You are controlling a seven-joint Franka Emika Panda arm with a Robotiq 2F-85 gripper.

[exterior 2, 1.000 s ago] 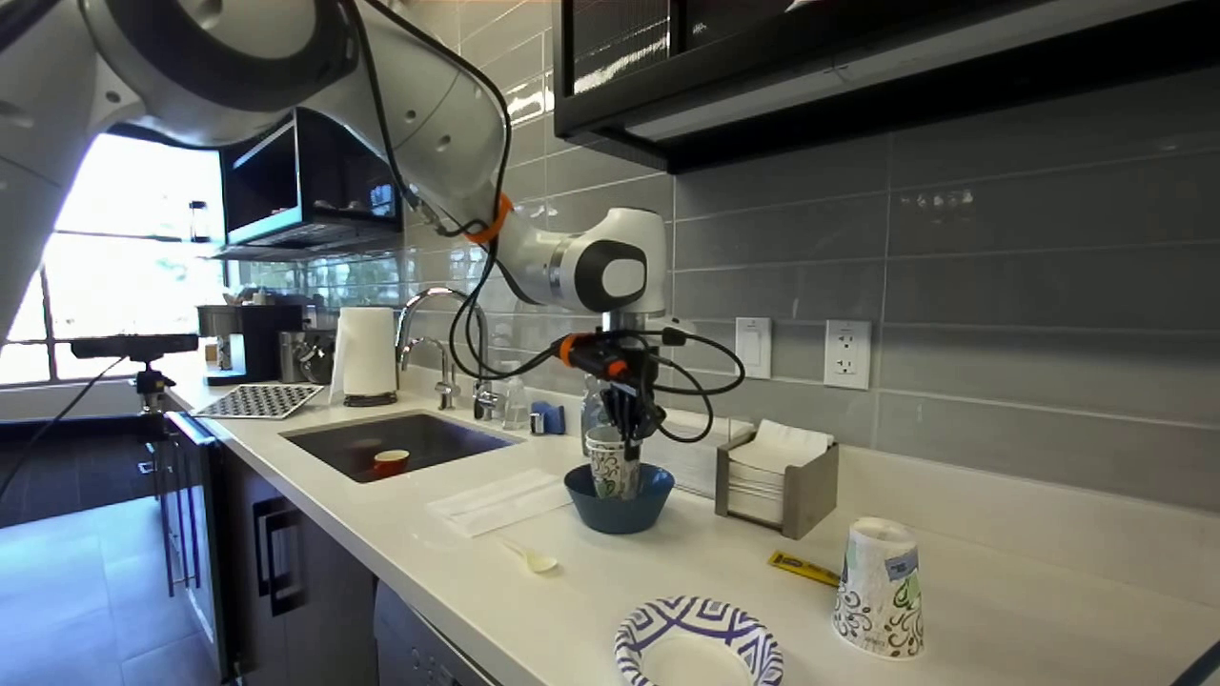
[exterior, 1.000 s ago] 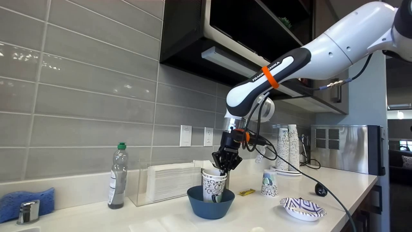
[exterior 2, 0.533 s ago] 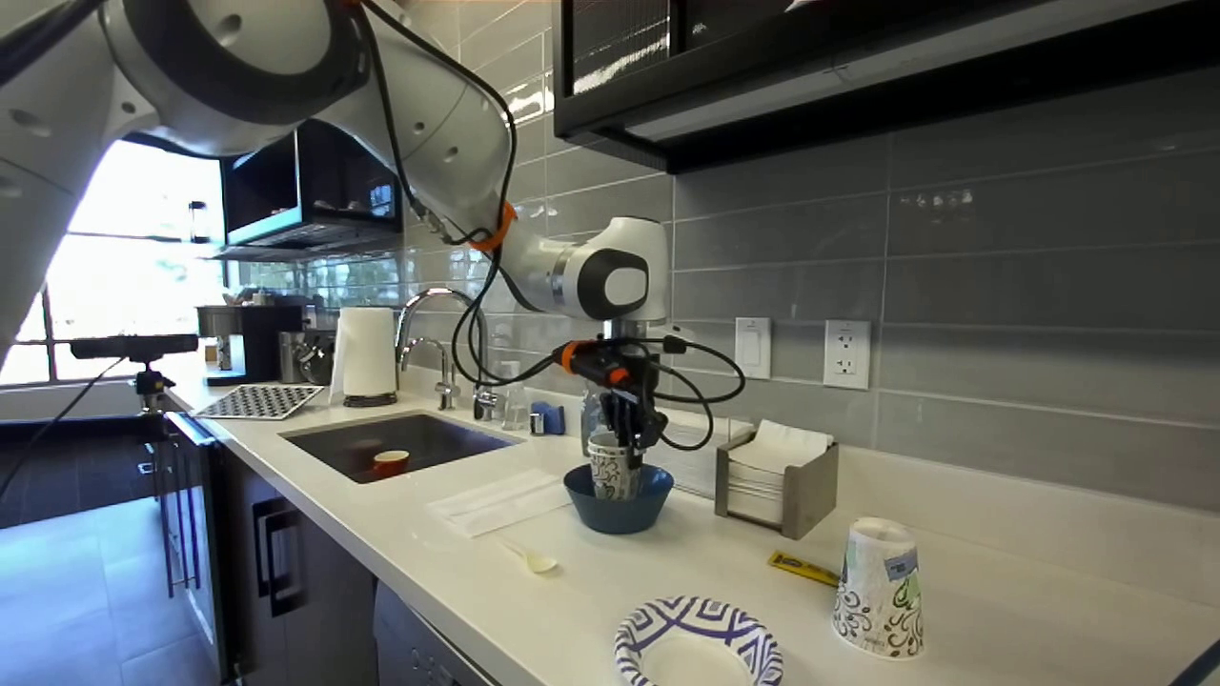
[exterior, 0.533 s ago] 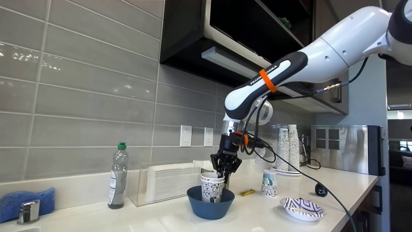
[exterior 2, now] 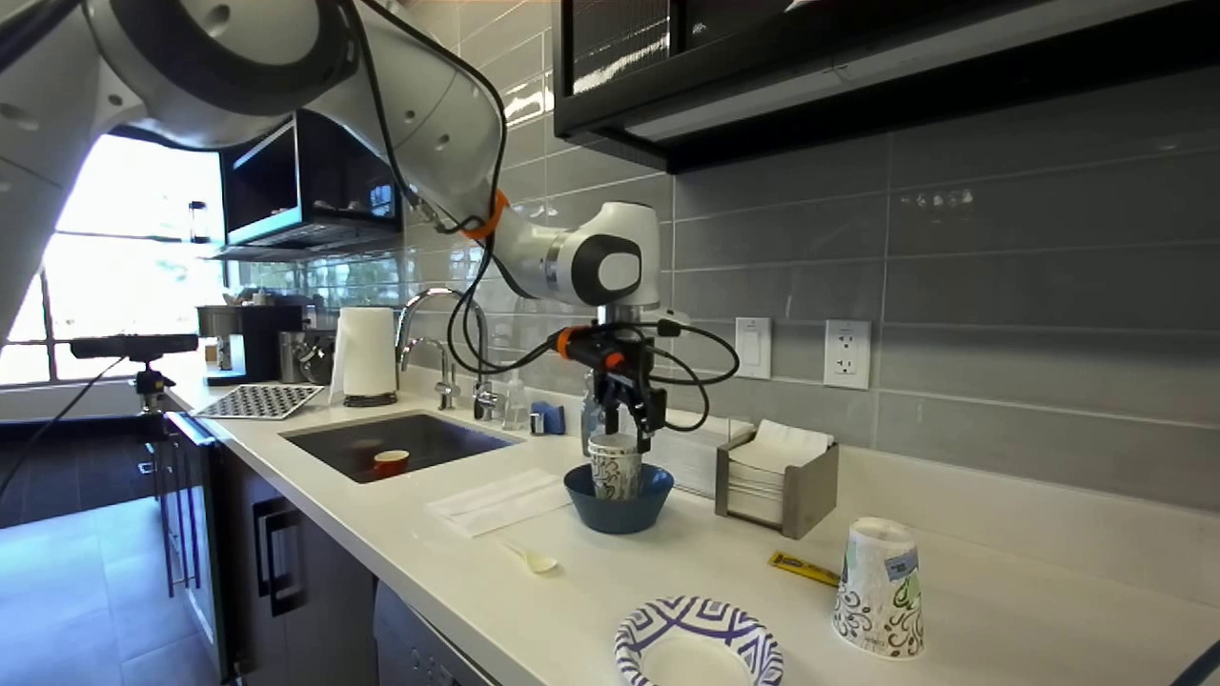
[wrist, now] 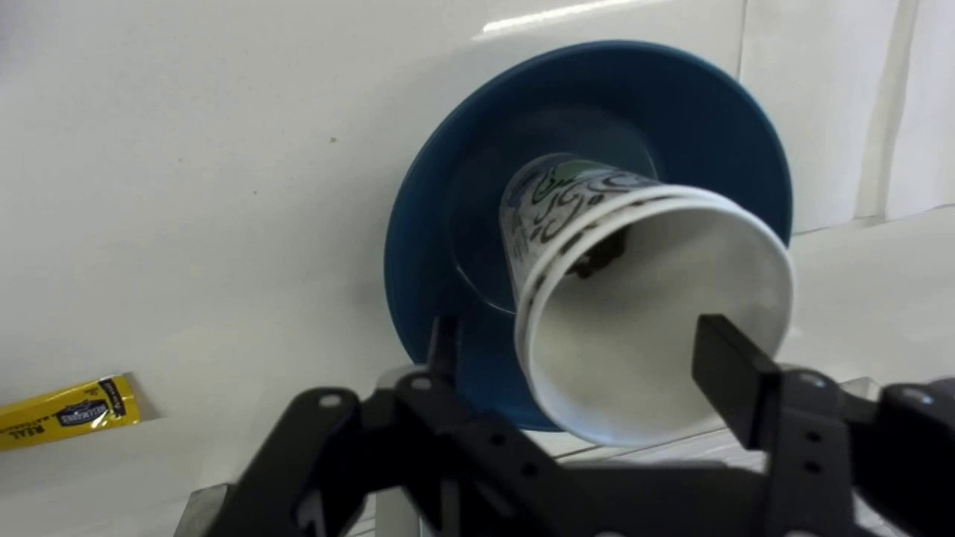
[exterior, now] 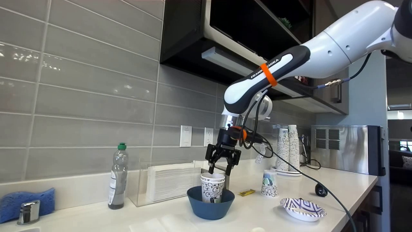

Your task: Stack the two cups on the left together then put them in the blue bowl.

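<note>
Two white patterned cups (exterior: pixel 212 190), one nested inside the other, stand inside the blue bowl (exterior: pixel 210 210) in both exterior views. From the wrist view the nested cups (wrist: pixel 548 212) show their rims close together, and the bowl (wrist: pixel 429 201) surrounds their base. My gripper (exterior: pixel 220 171) is open, its fingertips just above rim height. In the wrist view a finger (wrist: pixel 735 373) overlaps the cup opening, while the opposite finger (wrist: pixel 445 347) is over the bowl beside the cups. Nothing is held between them.
An upside-down cup (exterior 2: pixel 879 595), a yellow packet (exterior 2: pixel 803 568) and a shallow patterned dish (exterior 2: pixel 701 610) lie to one side. A metal napkin holder (exterior 2: pixel 810 500) is behind the bowl. A green-capped bottle (exterior: pixel 118 183) stands near the wall. A spoon (exterior 2: pixel 538 562) lies in front.
The fingers were shut on the cups' rim a second ago. They have since spread wide, let go and risen slightly. The cups settled a little lower and stay in the bowl.
</note>
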